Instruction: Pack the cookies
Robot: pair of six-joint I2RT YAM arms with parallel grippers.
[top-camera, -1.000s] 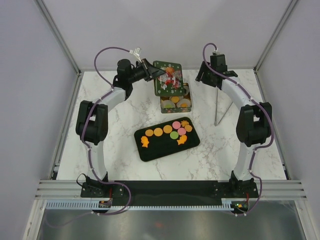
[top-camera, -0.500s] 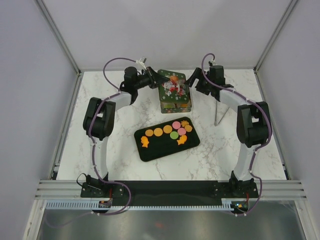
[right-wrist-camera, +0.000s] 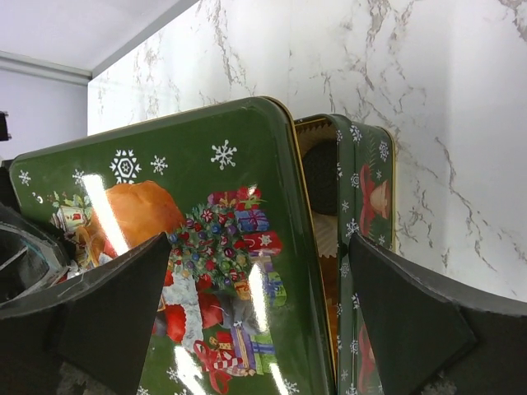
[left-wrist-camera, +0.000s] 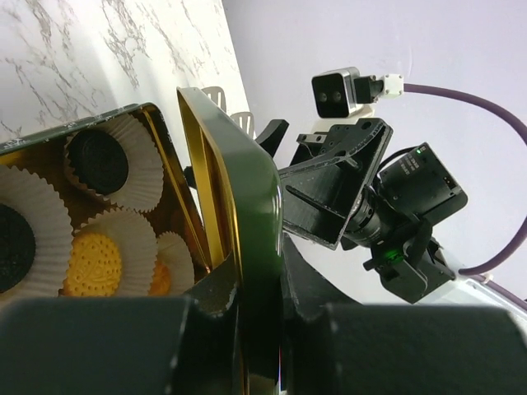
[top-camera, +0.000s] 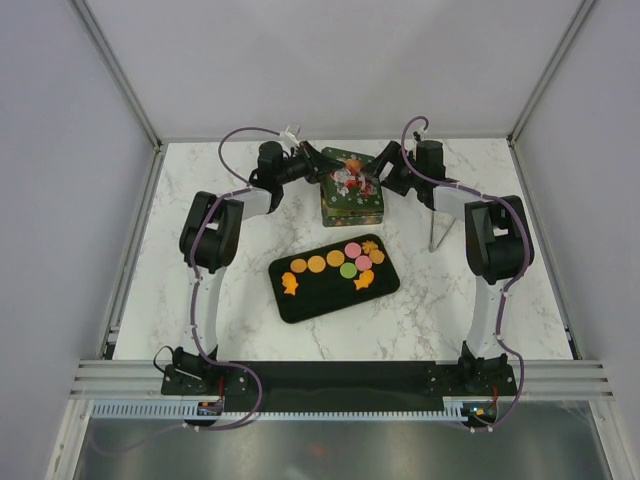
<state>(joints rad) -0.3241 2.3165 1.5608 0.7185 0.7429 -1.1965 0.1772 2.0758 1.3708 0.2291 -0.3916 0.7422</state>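
The cookies (top-camera: 340,264), orange, pink and green rounds plus orange fish shapes, lie on a black tray (top-camera: 300,300) at mid-table. More cookies sit in white cup liners inside the green tin (top-camera: 356,207), a dark one (left-wrist-camera: 97,160) and an orange one (left-wrist-camera: 90,265). My left gripper (top-camera: 318,170) is shut on the edge of the green Christmas lid (left-wrist-camera: 239,247), holding it tilted over the tin. The lid (right-wrist-camera: 189,247) is not fully seated. My right gripper (top-camera: 384,178) is open, and it straddles the lid's right side (right-wrist-camera: 259,321) without touching it.
A thin grey rod (top-camera: 432,232) stands right of the tin, by the right arm. The tin sits near the back wall. White side walls enclose the marble table (top-camera: 450,300).
My left gripper has swung the lid from raised behind the tin down over it. My right gripper has moved left to the tin's right side.
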